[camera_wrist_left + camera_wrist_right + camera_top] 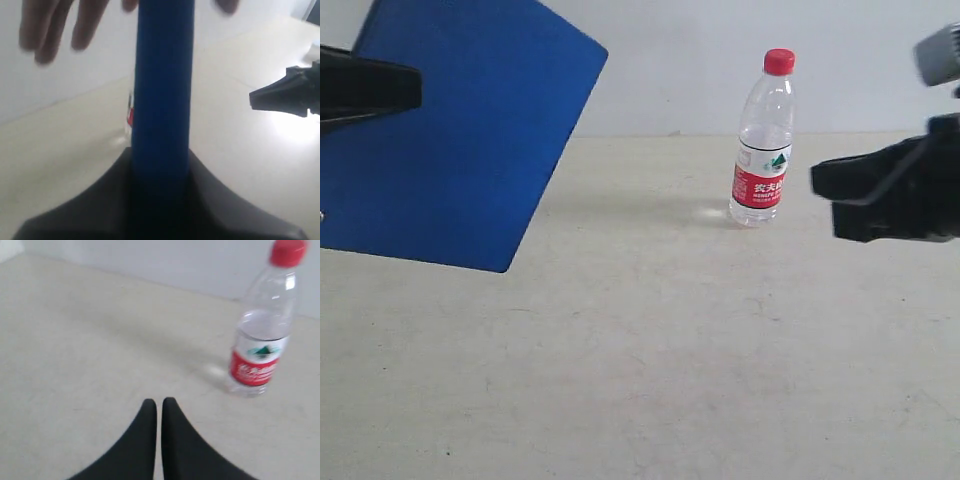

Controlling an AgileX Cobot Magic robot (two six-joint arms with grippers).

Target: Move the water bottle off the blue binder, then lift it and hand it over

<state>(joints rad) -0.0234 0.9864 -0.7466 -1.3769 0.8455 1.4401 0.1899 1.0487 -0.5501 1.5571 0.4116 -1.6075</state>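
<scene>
The blue binder (460, 130) hangs tilted in the air at the upper left, clear of the table, with my left gripper (390, 88) shut on its edge. In the left wrist view the blue binder (162, 90) runs edge-on up between the black jaws of that gripper (161, 160). The water bottle (763, 140), clear with a red cap and red-and-white label, stands upright on the table at centre right. My right gripper (820, 185) hovers just right of it, empty. Its fingertips (149, 407) are pressed together in the right wrist view, off to the side of the water bottle (262, 325).
A person's hand (60, 25) reaches toward the binder's far end in the left wrist view. The beige table (640, 380) spreads wide in front, with a white wall (680, 60) behind it.
</scene>
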